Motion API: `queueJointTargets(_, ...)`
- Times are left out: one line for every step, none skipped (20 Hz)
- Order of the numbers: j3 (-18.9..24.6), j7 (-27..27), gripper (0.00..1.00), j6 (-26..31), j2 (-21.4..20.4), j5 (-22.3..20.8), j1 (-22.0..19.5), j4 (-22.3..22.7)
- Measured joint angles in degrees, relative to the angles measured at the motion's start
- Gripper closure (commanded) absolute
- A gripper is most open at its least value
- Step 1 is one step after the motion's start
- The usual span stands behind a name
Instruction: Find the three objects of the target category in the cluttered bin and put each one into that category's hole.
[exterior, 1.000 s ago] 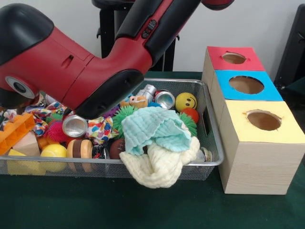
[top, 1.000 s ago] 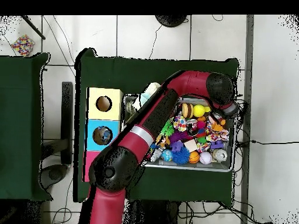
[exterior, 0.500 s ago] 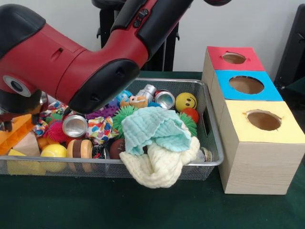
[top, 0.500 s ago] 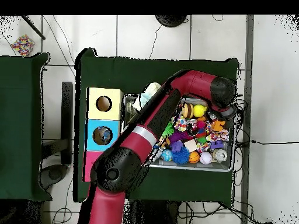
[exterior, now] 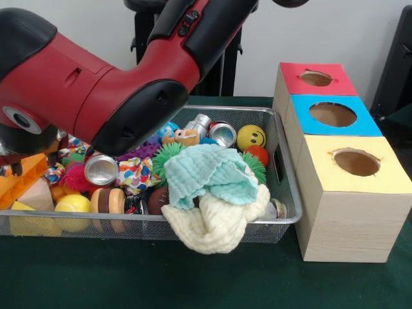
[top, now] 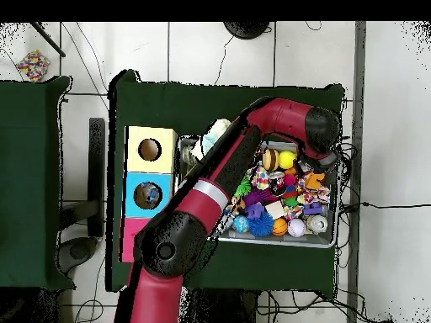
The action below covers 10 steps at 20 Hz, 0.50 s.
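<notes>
The wire mesh bin point(exterior: 287, 193) is packed with toys. Silver cans lie in it: one point(exterior: 101, 169) at front left, two point(exterior: 222, 134) near the back. A teal cloth point(exterior: 206, 170) lies on a cream cloth point(exterior: 215, 222) that hangs over the front rim. A yellow smiley ball point(exterior: 251, 136) rests at the back right. My gripper point(exterior: 9, 158) hangs low over the bin's left end beside an orange block point(exterior: 22, 177), mostly hidden under the red wrist. In the overhead view the gripper point(top: 327, 158) is at the bin's right end. Three boxes carry holes: red point(exterior: 315, 78), blue point(exterior: 332, 114), yellow point(exterior: 356, 162).
The thick red arm point(exterior: 129, 84) spans the bin's left half and hides the toys behind it. The row of boxes stands right against the bin's right wall. In the overhead view the arm point(top: 210, 189) covers part of the red box point(top: 126, 235). Green cloth point(exterior: 193, 277) covers the table.
The wrist has swung a little further left and downward over the bin's left end. The toys and cloths have not shifted.
</notes>
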Motion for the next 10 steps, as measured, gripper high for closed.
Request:
queueJointTargets(-0.1, 0.0, 0.00, -0.3, 0.1, -0.1, 0.0, 0.0)
queueJointTargets(-0.3, 0.0, 0.00, -0.6, 0.2, -0.3, 0.0, -0.1)
queueJointTargets(-0.7, 0.0, 0.00, -0.8, 0.4, -0.6, 0.0, -0.1)
queueJointTargets(-0.9, 0.0, 0.00, -0.8, 0.5, -0.8, 0.0, -0.1)
queueJointTargets(-1.2, 0.0, 0.00, -0.8, 0.7, -1.1, 0.0, -0.1)
queueJointTargets(-1.6, 0.0, 0.00, -0.8, 0.9, -1.4, 0.0, -0.1)
queueJointTargets(-1.8, 0.0, 0.00, -0.8, 1.0, -1.6, 0.0, -0.1)
queueJointTargets(-2.1, 0.0, 0.00, -0.8, 1.2, -2.1, 0.0, -0.1)
queueJointTargets(-2.2, 0.0, 0.00, -0.8, 1.2, -2.2, 0.0, -0.1)
queueJointTargets(-2.4, 0.0, 0.00, -0.8, 1.2, -2.4, 0.0, -0.1)
